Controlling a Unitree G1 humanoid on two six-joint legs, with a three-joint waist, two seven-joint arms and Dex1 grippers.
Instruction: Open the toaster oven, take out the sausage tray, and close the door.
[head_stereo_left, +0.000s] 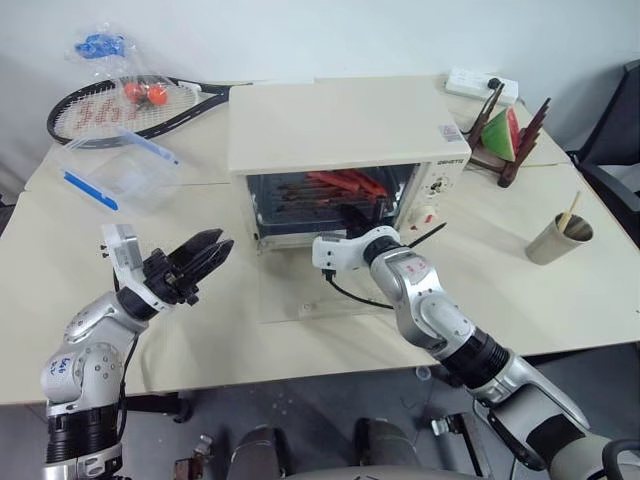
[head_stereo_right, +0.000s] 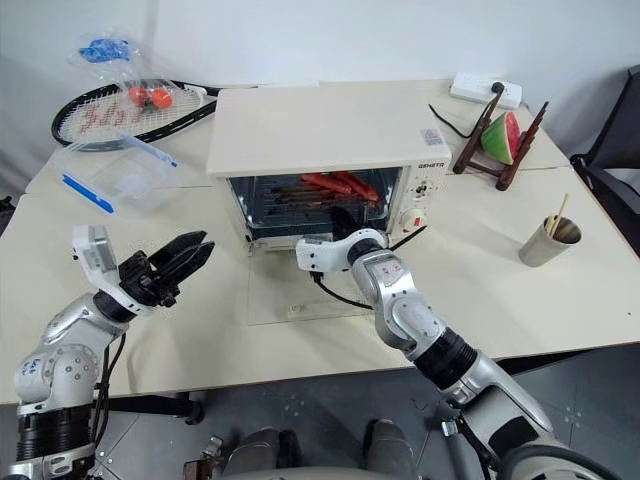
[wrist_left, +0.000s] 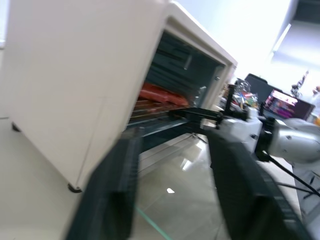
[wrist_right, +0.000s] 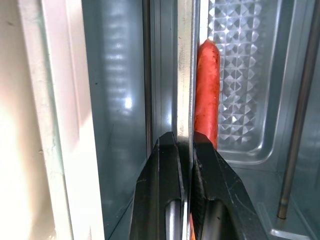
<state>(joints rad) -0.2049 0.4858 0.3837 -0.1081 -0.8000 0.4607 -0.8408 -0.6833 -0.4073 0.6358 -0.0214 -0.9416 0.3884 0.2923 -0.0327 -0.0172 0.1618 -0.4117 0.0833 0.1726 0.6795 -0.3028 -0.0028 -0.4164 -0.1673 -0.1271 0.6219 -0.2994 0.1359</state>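
- The right gripper (wrist_right: 183, 150) is clamped on the front rim of the sausage tray (wrist_right: 235, 75); the tray lies straight ahead of it, inside the toaster oven (head_stereo_left: 340, 125).
- The left gripper (head_stereo_left: 200, 255) hangs part-open and empty, off to the oven's side, farther from the tray.

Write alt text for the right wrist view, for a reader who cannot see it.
The right tool, its two black fingers shut on the thin metal edge of the sausage tray, reaches into the toaster oven. A red sausage lies on the tray just past the fingers, in front of the oven's embossed silver back wall.
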